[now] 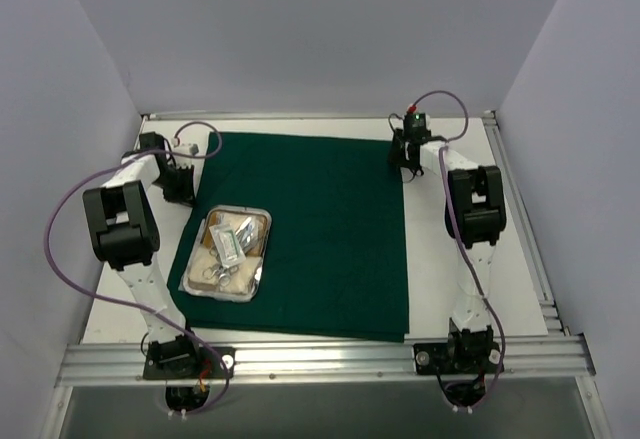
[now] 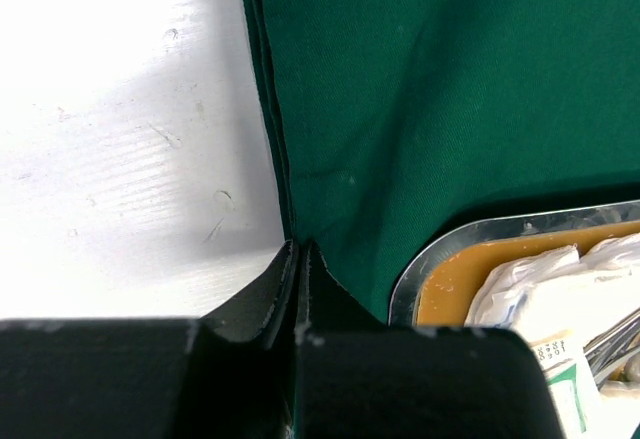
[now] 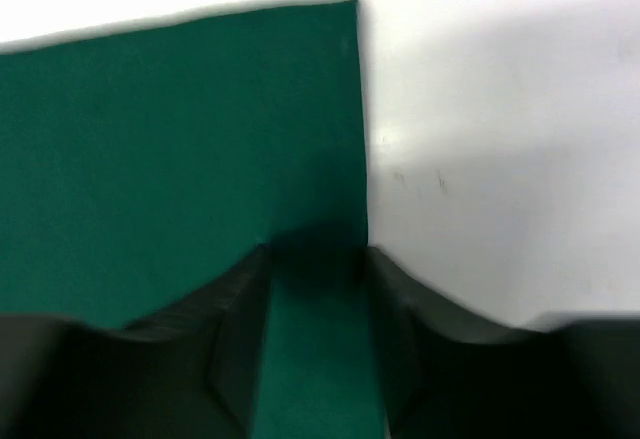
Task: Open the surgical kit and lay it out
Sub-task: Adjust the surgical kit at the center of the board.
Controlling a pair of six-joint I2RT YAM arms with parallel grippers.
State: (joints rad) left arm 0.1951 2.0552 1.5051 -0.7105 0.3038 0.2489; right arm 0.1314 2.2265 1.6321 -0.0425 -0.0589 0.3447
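Left fingers (image 2: 258,301) meet at drape (image 2: 420,109) edge; right fingers (image 3: 236,331) straddle opposite edge.

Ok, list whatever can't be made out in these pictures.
- Top view: the instruments in the steel tray are too small to tell apart.
- Left wrist view: the tray is cut off by the right and bottom edges. The shut left claw hides whether it pinches the edge of the green cloth.
- Right wrist view: it is blurred, so whether the open right claw touches the cloth is unclear.
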